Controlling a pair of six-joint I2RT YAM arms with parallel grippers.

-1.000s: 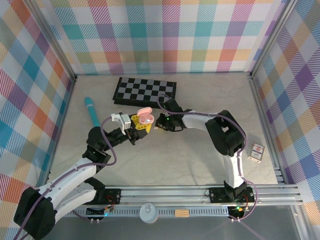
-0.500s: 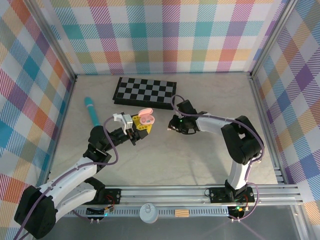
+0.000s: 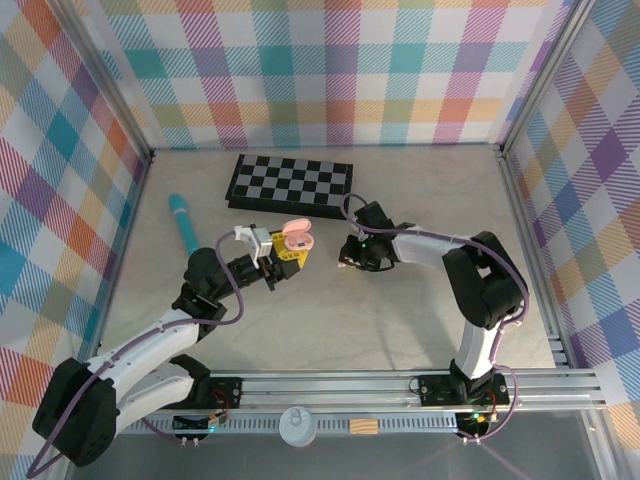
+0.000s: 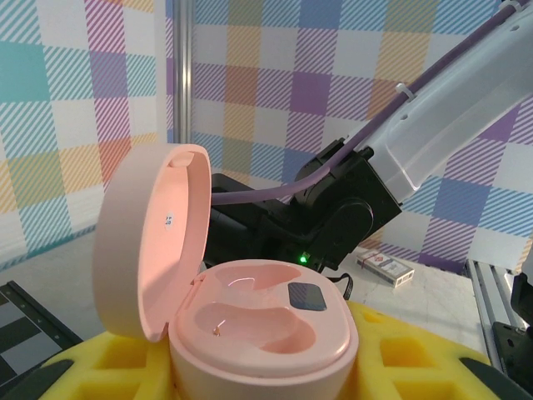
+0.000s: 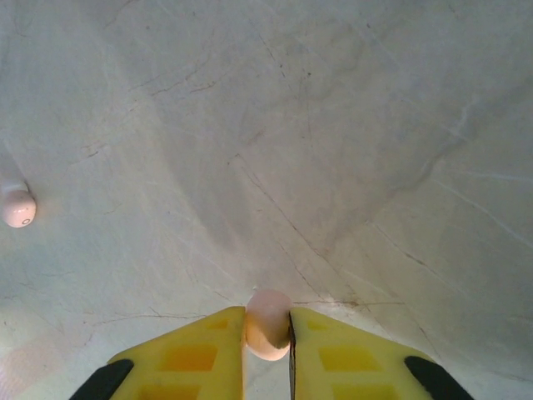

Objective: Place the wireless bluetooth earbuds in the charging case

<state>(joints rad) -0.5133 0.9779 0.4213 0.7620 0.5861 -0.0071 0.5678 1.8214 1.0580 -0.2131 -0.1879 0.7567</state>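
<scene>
Left gripper (image 3: 284, 251): I have its yellow fingers clamped on the pink charging case (image 4: 250, 325), lid open.
Right gripper (image 5: 267, 315): nearly closed, pinching a pale pink earbud (image 5: 267, 327) low over the table (image 5: 350, 125).
Second earbud (image 5: 18, 207): lying loose on the table, apart.

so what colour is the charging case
The charging case is pale pink; clearest in left wrist view.

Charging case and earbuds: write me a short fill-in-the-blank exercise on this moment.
1. The left gripper holds the pink charging case with its lid ____.
2. The earbud pinched between the right gripper's fingers is pale ____.
3. In the right wrist view, ____ other earbud lies loose on the table.
Missing words: open; pink; one.
</scene>
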